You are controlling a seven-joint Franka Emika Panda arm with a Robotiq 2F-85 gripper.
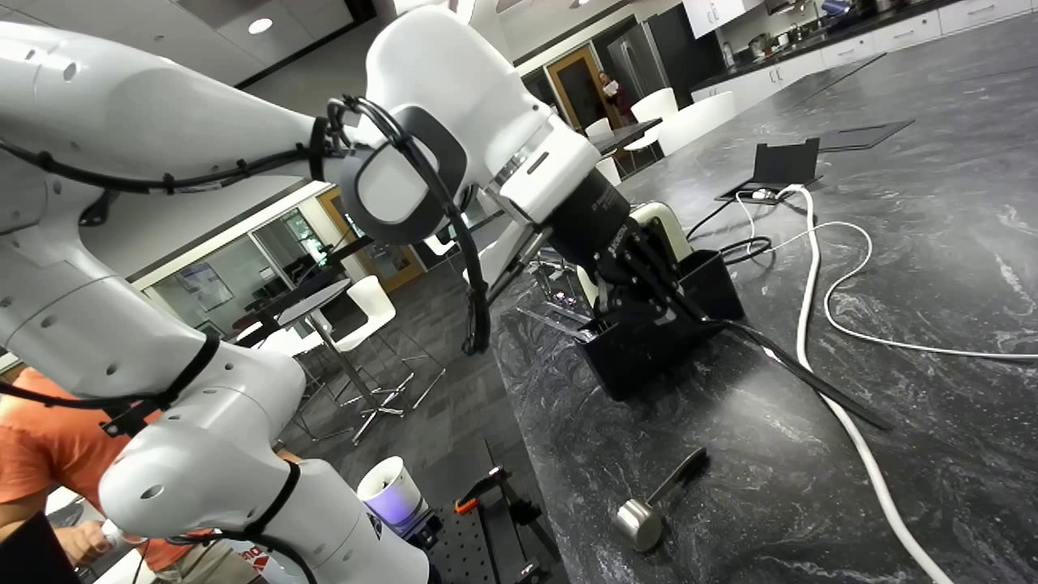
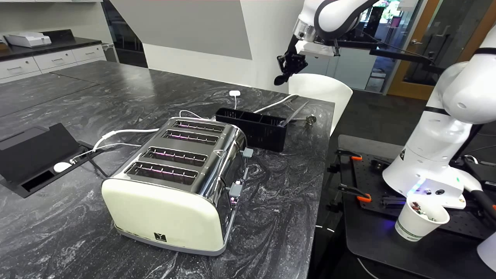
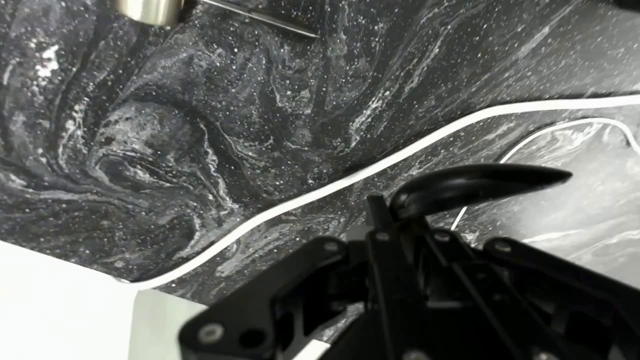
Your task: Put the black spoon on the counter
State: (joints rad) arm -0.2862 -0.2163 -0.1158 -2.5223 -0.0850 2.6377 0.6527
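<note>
My gripper is shut on the black spoon. A long thin part of the spoon slants down to the right from the jaws in this exterior view. Another exterior view shows the gripper high up, with the dark rounded spoon end below the fingers and apart from the surface. In the wrist view, the spoon's curved black part points right from the fingertips. The rest of the spoon is hidden there. The dark veined counter lies below; it also shows in the wrist view.
A black divided box stands on the counter beside a cream toaster. A clear utensil leans out of the box. A metal cup utensil lies near the counter edge. A white cable crosses the surface.
</note>
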